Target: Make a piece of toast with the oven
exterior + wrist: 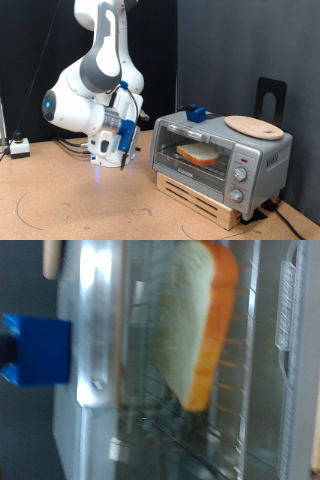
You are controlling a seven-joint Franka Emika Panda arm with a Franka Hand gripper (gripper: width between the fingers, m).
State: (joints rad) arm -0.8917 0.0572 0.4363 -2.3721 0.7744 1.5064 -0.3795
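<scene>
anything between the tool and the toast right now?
Only the oven's glass door, as far as the exterior view shows: the piece of toast sits on the rack behind it, and the tool hangs just outside, apart from the door.

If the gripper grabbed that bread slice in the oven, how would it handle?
The piece of toast looks thin and probably light, soft enough to dent. Lying flat on the oven rack, it shouldn't roll. The gripper hangs outside.

No legible text, label, brand or number anywhere.
</scene>
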